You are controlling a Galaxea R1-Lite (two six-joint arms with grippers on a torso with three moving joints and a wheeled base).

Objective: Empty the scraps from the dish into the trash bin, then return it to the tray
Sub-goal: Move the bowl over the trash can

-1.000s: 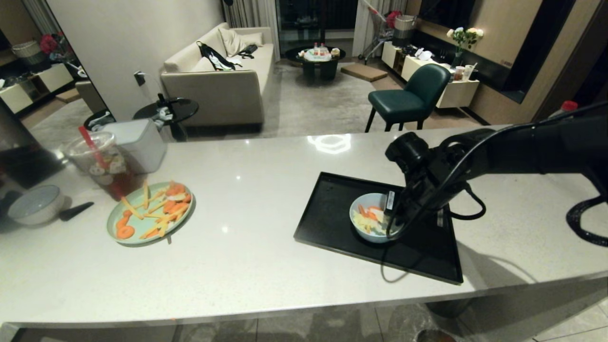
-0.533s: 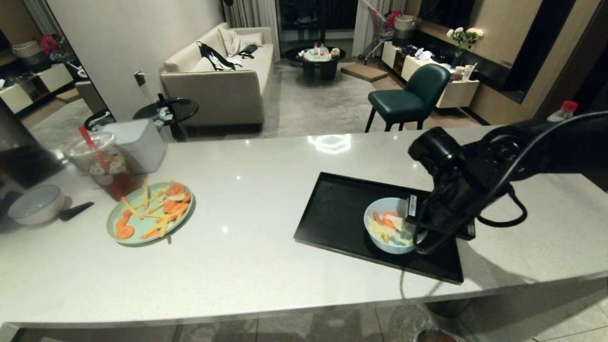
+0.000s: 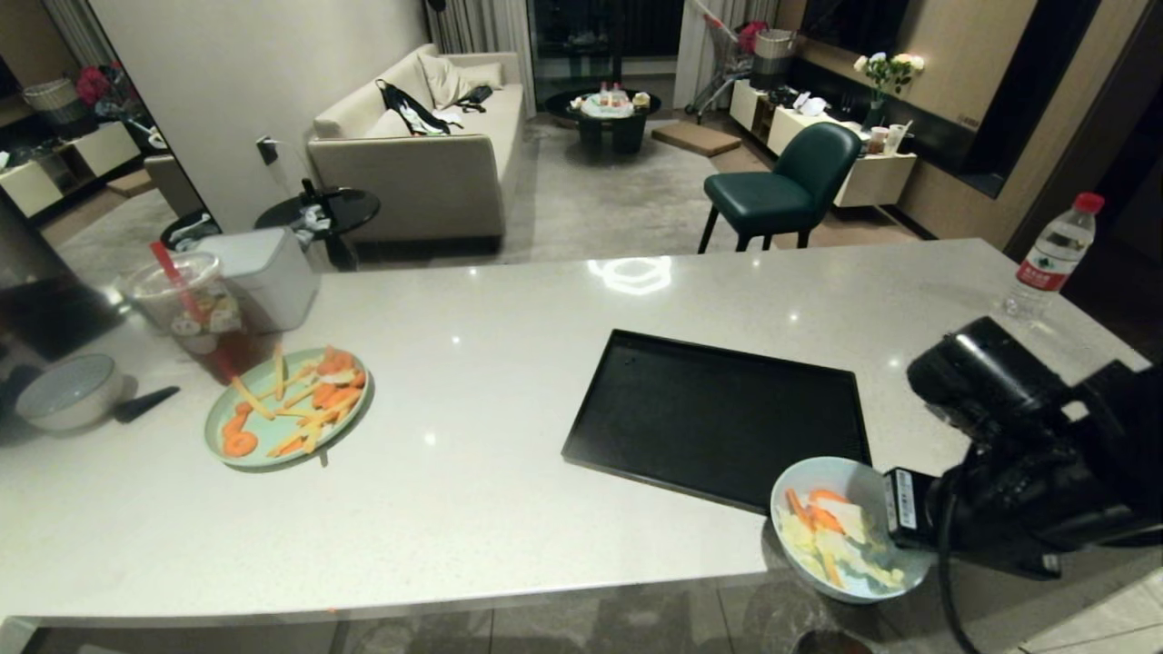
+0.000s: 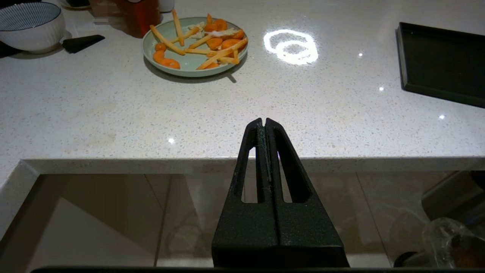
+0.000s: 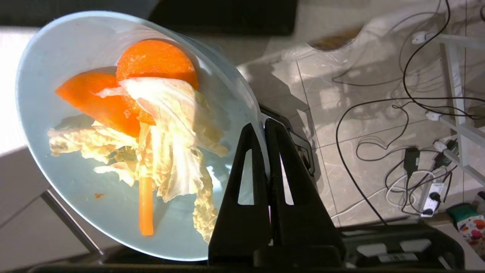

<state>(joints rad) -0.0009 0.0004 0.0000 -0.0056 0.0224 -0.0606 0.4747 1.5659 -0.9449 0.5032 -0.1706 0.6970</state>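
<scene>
The light-blue dish (image 3: 849,486) hangs tilted over the counter's front edge, just off the near right corner of the black tray (image 3: 718,418), which has nothing on it. My right gripper (image 3: 895,522) is shut on the dish's right rim. In the right wrist view one finger sits inside the dish (image 5: 75,49) and one outside, with the gripper (image 5: 259,123) pinching the rim. The scraps (image 5: 159,113), orange slices and pale leafy pieces, lie in the dish. The steel trash bin (image 4: 451,197) with its clear liner stands on the floor below the counter. My left gripper (image 4: 264,120) is parked shut higher than the counter top.
On the left of the counter are a mint-green plate (image 3: 286,409) of carrot sticks, a grey-white bowl (image 3: 68,391), a drink cup (image 3: 195,318) and a white box (image 3: 263,277). A water bottle (image 3: 1049,259) stands far right. Cables (image 5: 379,113) lie on the floor.
My right gripper has lifted the dish off the tray and carried it toward the counter's near right edge, where it now overhangs. The left arm has not moved.
</scene>
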